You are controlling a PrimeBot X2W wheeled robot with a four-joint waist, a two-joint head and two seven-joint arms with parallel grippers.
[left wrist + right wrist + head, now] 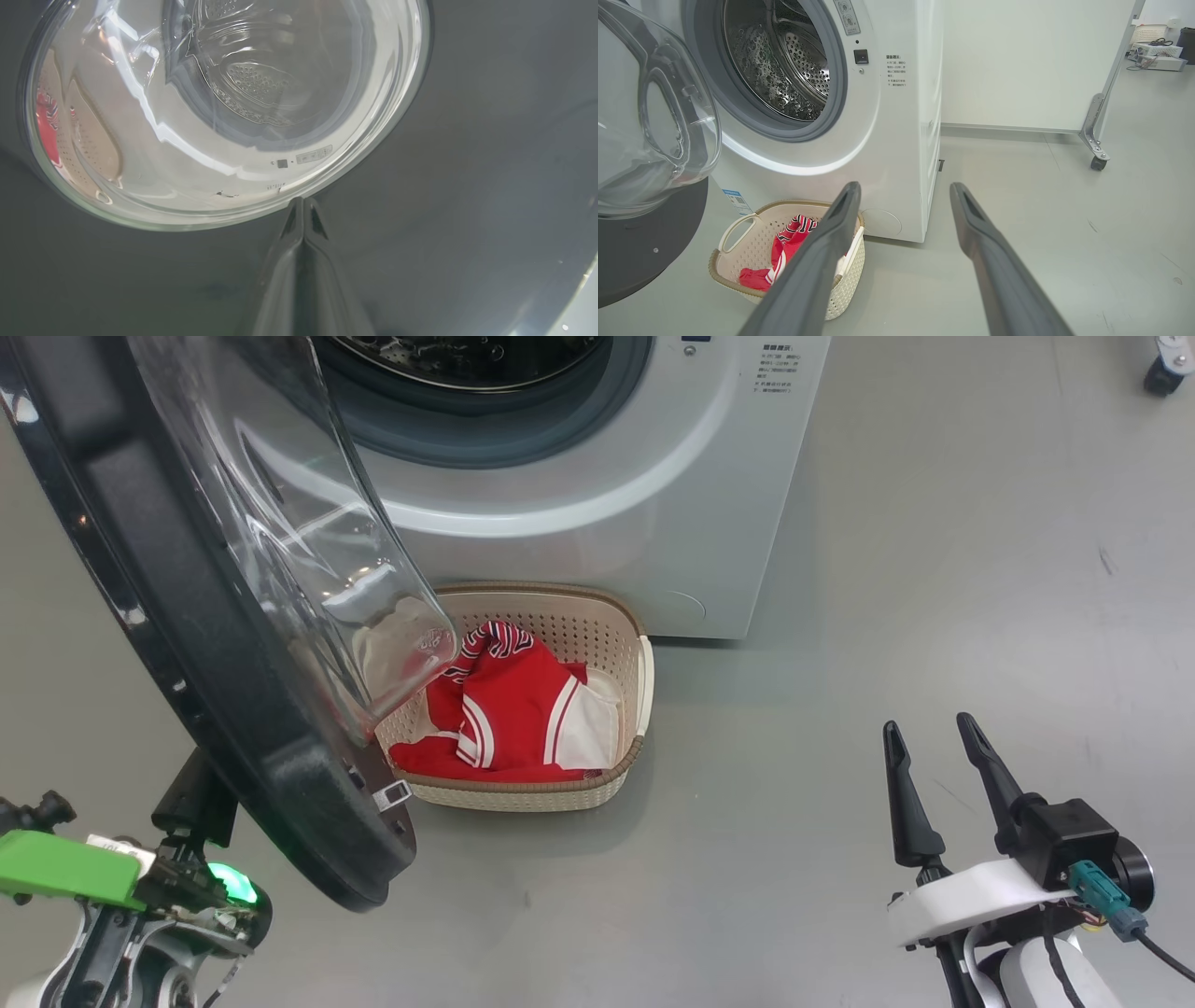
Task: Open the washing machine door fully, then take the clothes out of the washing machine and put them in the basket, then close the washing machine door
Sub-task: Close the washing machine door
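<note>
The washing machine (653,504) stands at the top with its steel drum (780,65) showing no clothes. The washing machine door (187,644) hangs open at the left, its glass bowl (308,541) partly over the basket (523,789). The red and white clothes (509,709) lie in the basket (794,204), clothes (789,235) heaped at its middle. My left gripper (198,793) is behind the door, shut and holding nothing. Its fingertips (302,205) point at the black outer rim (467,186) just below the glass. My right gripper (929,723) hangs open over the floor, right of the basket, gripper (904,186) empty.
A white partition (1017,65) on a caster (1098,163) stands behind and to the right of the machine. The caster (1162,369) sits at the far top right. Grey floor (840,616) stretches to the right of the basket and the machine.
</note>
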